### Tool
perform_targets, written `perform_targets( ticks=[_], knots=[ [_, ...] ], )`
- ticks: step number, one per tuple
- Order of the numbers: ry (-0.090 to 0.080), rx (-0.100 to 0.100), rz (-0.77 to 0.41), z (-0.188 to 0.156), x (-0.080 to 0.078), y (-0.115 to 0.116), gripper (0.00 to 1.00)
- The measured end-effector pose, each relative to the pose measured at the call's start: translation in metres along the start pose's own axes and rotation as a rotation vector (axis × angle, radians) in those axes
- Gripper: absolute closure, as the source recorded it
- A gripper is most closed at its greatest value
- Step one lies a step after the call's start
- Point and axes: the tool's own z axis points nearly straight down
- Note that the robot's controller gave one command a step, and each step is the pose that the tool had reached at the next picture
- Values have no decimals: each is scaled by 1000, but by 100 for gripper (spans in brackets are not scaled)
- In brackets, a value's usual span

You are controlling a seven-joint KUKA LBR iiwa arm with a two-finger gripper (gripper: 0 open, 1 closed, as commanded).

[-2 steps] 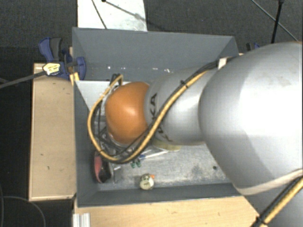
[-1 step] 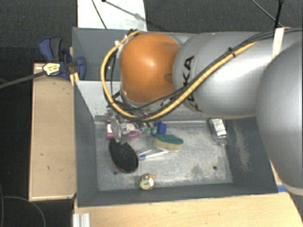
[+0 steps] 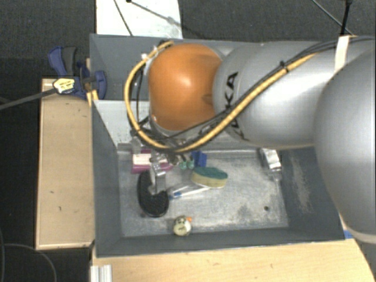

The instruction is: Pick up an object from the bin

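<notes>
**Jaws low over a black oval thing at the bin's left**

The arm [image 3: 282, 93] reaches in from the right, and its orange cover [image 3: 179, 84] hangs over the back left part of the grey bin [image 3: 108, 175]. Below the cover the jaws come down to the bin floor in the left half. Their tip stands at the upper edge of a black oval thing [image 3: 151, 203] that lies flat near the front left corner. Whether the jaws are open or closed cannot be told from this angle, and nothing is seen held between them.

Several small things lie close around that spot:

- A purple block [image 3: 141, 161] sits just behind and to the left.
- A pale slim rod [image 3: 187, 189] lies just to the right.
- A yellow-and-teal sponge [image 3: 211, 178] lies beyond the rod, with a blue piece [image 3: 200, 158] behind it.

Two things lie apart from this cluster — a small round yellowish thing [image 3: 182, 226] by the front wall, and a silver metal piece [image 3: 271, 159] well off to the right, near the back wall.
</notes>
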Motion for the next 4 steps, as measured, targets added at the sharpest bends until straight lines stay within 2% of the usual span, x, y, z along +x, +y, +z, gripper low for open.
perform_targets(
  ticks=[1, 2, 3, 4],
  knots=[
    [-4, 2, 3, 113, 22, -48, 0],
    [-20, -6, 537, 117, 30, -12, 0],
    [-24, -8, 539, 118, 30, -11, 100],
    [-13, -3, 540, 122, 33, -12, 0]
  ],
)
